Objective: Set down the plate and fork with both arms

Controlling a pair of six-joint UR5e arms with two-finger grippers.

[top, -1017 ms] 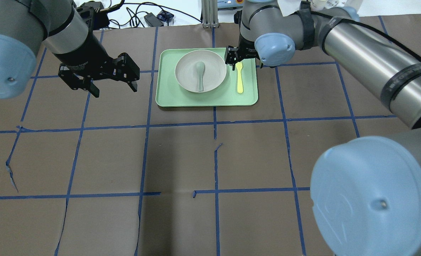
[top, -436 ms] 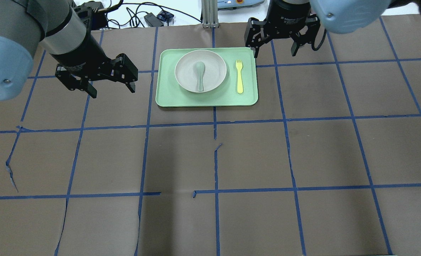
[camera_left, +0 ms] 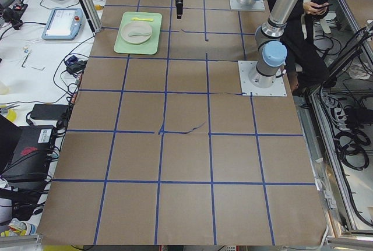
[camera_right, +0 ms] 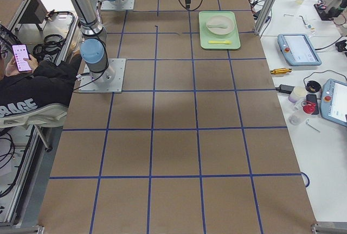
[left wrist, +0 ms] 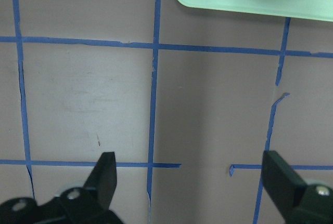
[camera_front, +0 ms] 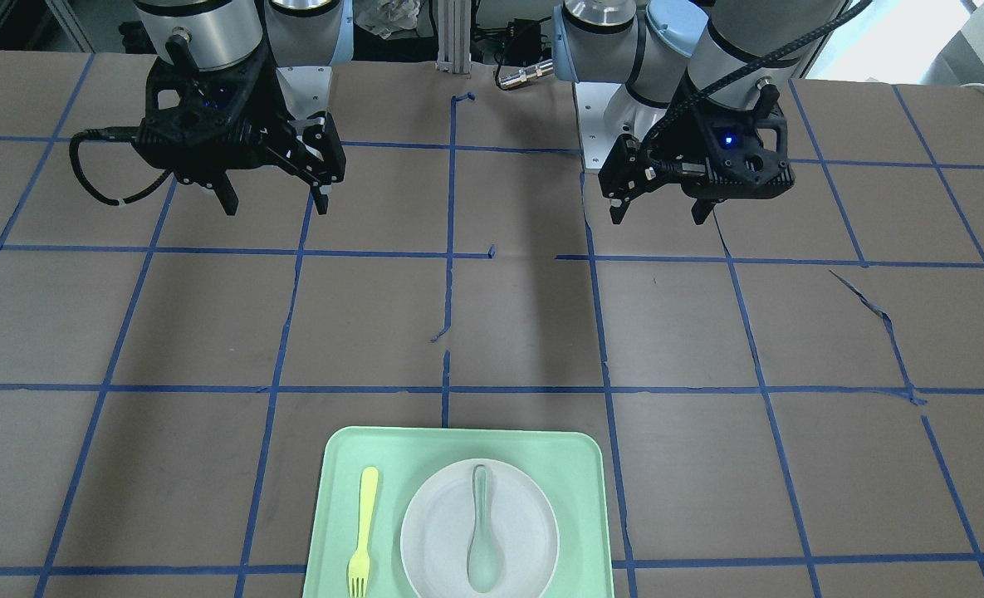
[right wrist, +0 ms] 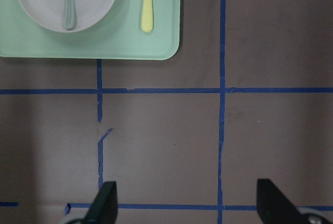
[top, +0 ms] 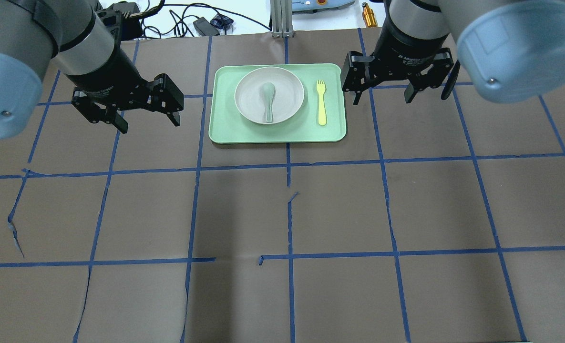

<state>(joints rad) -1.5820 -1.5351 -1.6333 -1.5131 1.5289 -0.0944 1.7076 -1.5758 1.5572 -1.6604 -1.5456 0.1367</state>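
Note:
The white plate (top: 292, 93) sits on the mint-green tray (top: 225, 131) at the table's far middle. The pale-yellow fork (top: 321, 102) lies on the tray to the plate's right, tines pointing away from me. My left gripper (top: 149, 124) hangs open and empty above the table, left of the tray. My right gripper (top: 382, 100) hangs open and empty just right of the tray's far right corner. The front view shows the plate (camera_front: 529, 531), the fork (camera_front: 363, 531), the left gripper (camera_front: 656, 218) and the right gripper (camera_front: 276, 208). The right wrist view shows the plate (right wrist: 101, 5) and the fork (right wrist: 148, 5).
A pale grey-green spoon (top: 268, 102) lies in the plate. The brown paper table cover (top: 287, 214) carries a blue tape grid with some tears. Cables, a metal post (top: 281, 19) and a small gold cylinder (top: 368, 15) sit beyond the far edge.
The right gripper was down at the fork's tine end; it has risen and moved away to the right of the tray, open. The fork stays on the tray. The left gripper stayed in place.

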